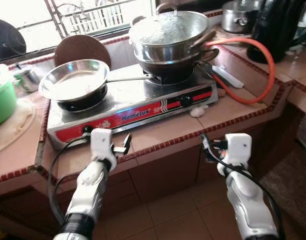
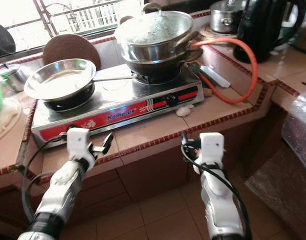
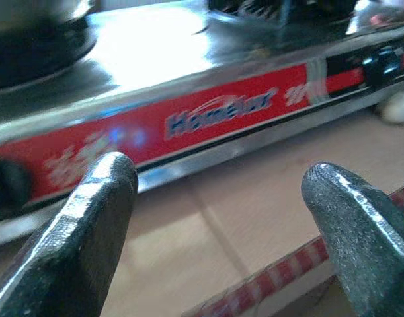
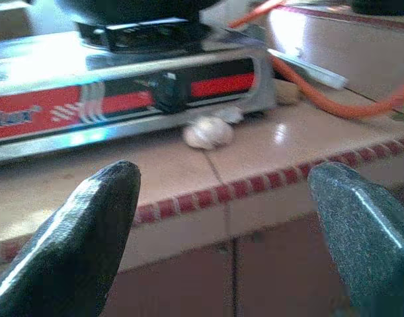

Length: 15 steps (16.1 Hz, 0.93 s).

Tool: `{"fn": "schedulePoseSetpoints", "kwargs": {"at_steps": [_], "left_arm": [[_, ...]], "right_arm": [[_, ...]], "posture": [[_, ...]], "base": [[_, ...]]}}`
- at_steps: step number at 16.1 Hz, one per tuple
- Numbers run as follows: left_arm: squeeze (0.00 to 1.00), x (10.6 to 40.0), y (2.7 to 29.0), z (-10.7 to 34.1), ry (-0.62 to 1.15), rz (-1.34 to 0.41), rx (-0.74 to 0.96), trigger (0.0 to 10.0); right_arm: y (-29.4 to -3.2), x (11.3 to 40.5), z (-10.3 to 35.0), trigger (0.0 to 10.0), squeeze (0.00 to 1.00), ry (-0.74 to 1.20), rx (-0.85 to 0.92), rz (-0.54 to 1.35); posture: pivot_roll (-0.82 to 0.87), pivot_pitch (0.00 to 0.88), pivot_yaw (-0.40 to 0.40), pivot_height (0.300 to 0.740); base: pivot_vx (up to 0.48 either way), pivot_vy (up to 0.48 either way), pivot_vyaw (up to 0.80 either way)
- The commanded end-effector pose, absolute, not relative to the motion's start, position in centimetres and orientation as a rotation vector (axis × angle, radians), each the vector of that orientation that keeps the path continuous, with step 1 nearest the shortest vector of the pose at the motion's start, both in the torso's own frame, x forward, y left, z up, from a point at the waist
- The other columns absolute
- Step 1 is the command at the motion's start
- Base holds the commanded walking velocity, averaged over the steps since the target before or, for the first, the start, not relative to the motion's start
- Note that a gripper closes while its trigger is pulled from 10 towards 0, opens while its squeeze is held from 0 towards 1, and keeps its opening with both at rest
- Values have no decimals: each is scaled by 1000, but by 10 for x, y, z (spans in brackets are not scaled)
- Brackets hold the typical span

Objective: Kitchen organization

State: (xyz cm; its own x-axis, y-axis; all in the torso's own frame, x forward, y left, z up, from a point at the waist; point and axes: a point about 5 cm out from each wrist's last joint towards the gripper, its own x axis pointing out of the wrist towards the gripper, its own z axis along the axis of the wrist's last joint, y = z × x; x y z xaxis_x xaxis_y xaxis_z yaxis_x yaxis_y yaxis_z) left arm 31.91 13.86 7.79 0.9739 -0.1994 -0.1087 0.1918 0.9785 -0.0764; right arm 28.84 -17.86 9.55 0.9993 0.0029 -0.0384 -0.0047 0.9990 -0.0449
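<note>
At the far left edge of the tiled counter sits a green bowl on a pale round mat. Just behind it, near the window, a small metal cup stands against the back edge. The two-burner stove, steel-topped with a red front panel, takes up the middle of the counter. On its left burner rests a shallow steel pan, its long handle pointing toward the right burner, with a brown round board leaning upright behind it. The right burner carries a dark wok holding stacked steel pots with a lid on top.

The left gripper hovers at the counter's front edge, just before the stove's left knob, its fingers spread apart and pinching nothing. Further right, a small white lump that looks like garlic lies on the counter just in front of the stove's right front corner. The right gripper hangs a little below the front edge, facing the right knob, its fingers also spread wide and empty.

An orange gas hose loops from the stove across the counter's right side, passing a white-handled tool lying beside the stove. At the back right corner stand a lidded steel pot and a black kettle.
</note>
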Motion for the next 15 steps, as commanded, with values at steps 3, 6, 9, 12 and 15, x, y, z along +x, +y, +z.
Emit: {"fn": "schedulePoseSetpoints", "kwargs": {"at_steps": [3, 6, 9, 12, 15], "left_arm": [[0, 321, 138, 75, 121, -206, -61, 10000], [0, 320, 133, 71, 130, -215, -74, 10000], [0, 319, 136, 72, 114, -196, -71, 10000], [0, 310, 152, 65, 116, -93, -107, 10000], [0, 303, 152, 62, 111, -75, -115, 10000]], "right_arm": [[-178, 288, 104, 10000, 0, 12, -50, -1], [-181, 287, 108, 10000, 0, 4, -62, -7], [-178, 291, 107, 10000, 0, 16, -57, 10], [-166, 298, 108, 10000, 0, 26, -71, 98], [-167, 302, 108, 10000, 0, 36, -68, 105]], "posture": [[-412, 23, 187, 740], [-421, 27, 183, 740], [-373, 20, 153, 740], [-317, 24, 122, 740], [-292, 26, 116, 740]], "base": [[0, 0, 0], [0, 0, 0], [0, 0, 0], [0, 0, 0], [0, 0, 0]]}}
